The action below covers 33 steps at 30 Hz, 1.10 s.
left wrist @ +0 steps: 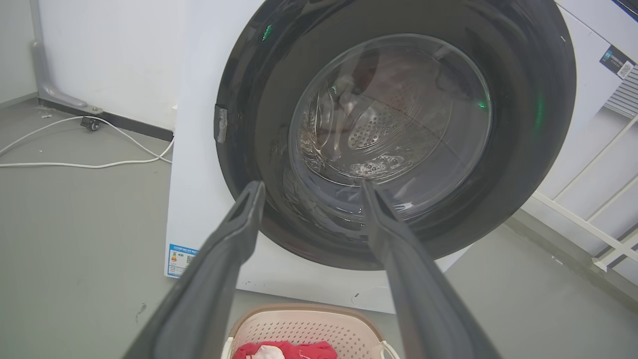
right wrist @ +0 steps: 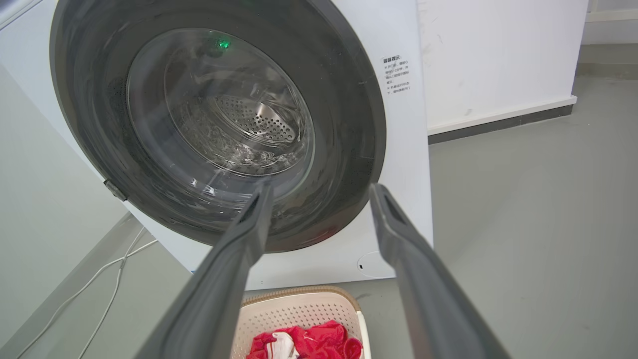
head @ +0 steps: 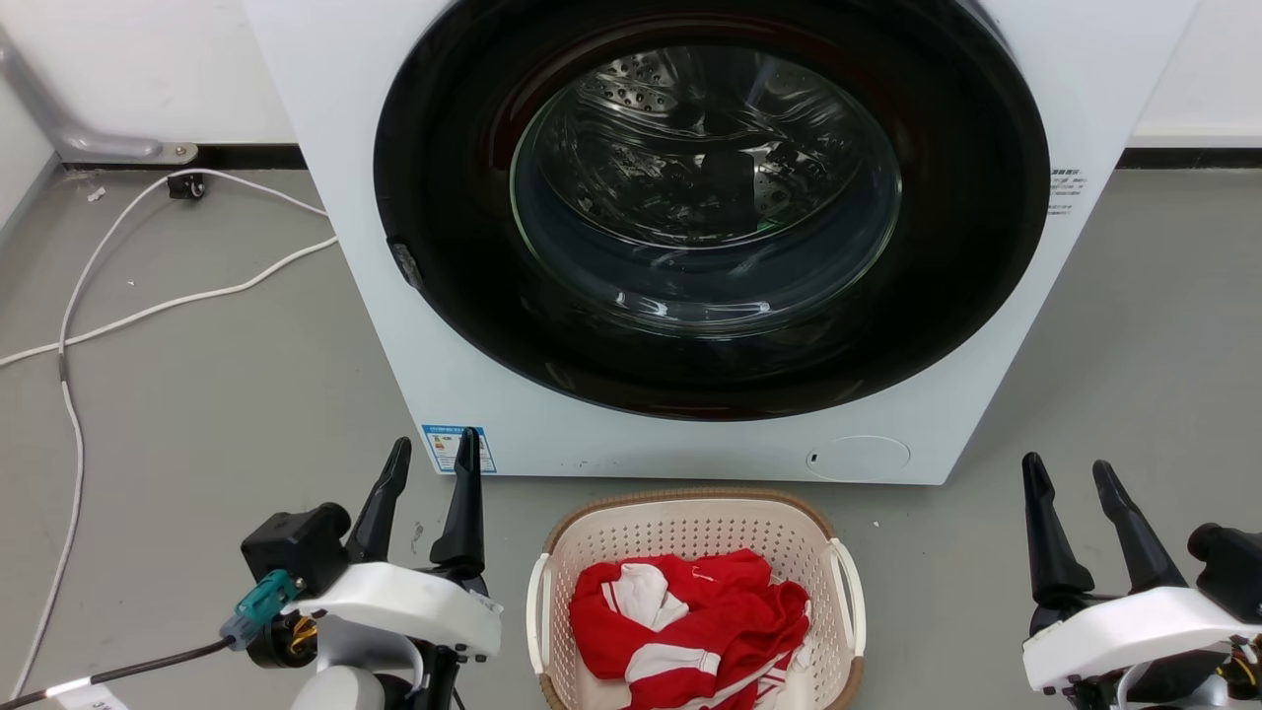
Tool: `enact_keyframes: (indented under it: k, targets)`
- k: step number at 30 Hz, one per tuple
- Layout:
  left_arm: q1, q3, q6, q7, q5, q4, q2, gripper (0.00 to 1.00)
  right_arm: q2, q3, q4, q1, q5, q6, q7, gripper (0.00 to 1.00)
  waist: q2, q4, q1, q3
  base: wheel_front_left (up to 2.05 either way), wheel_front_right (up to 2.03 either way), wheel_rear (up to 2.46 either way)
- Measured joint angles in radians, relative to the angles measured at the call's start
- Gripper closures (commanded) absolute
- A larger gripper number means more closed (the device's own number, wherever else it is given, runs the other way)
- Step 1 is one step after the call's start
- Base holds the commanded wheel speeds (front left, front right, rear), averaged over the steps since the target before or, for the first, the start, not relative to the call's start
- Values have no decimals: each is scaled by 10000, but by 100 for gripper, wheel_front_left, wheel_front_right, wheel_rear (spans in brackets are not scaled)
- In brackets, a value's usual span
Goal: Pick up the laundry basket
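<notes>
Closest to us, our left gripper (head: 435, 441) hangs at the lower left of the head view. Its jaws stand apart with nothing between them, and their tips point towards the washing machine (head: 335, 197). Our right gripper (head: 1067, 463) sits at the lower right in the same way, jaws spread and empty. Both are off the floor (head: 246, 394) and well clear of the laundry basket (head: 690, 496).

The basket stands on the grey floor between our two grippers, just in front of the machine's lower edge. It is upright, with its brown rim uppermost and a white handle (head: 533, 611) on each short side. Inside it lies a crumpled red and white garment (head: 690, 616), heaped below the rim.

Beyond the basket we see the white front of the machine. Its round door (head: 710, 217) is shut, with a wide black ring around clear glass, and the perforated steel drum shows through the glass. A blue label (head: 458, 449) is stuck at the lower left corner of the front, and a round flap (head: 858, 459) sits at the lower right.

Farther off to the left, a white cable (head: 148, 306) curls across the floor towards the white wall (head: 148, 69).
</notes>
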State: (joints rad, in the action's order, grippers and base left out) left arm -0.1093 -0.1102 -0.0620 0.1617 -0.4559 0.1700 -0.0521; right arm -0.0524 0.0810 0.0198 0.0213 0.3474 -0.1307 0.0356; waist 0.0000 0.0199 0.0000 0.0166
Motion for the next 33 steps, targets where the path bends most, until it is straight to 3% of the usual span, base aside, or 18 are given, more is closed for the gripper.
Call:
enact_keyframes:
  k: [33]
  targets:
    - [-79, -274, 188, 708, 2786, 349, -13, 0, 4, 65, 633, -132, -3352, -2, 872, 0, 0, 109, 0, -38, 0, 0, 0]
